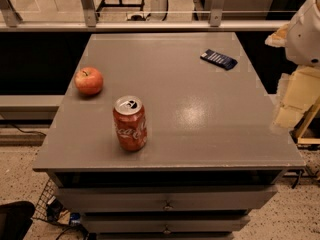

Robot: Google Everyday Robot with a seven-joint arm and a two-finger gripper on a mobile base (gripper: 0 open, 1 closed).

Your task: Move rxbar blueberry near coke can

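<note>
The rxbar blueberry (218, 59), a flat dark navy wrapper with pale print, lies on the far right part of the grey table top (200, 114). The coke can (130, 123), red with white script and a silver top, stands upright near the front left. The two are far apart. My gripper (293, 100), pale yellow under a white arm (306, 31), hangs at the right edge of the view, beyond the table's right side and a short way right of and nearer than the bar. It holds nothing that I can see.
A round red apple (89, 80) sits on the table's left side, behind and left of the can. The table has drawers (167, 198) in front. A metal rail (145, 25) runs behind the table. Cables lie on the floor at the lower left.
</note>
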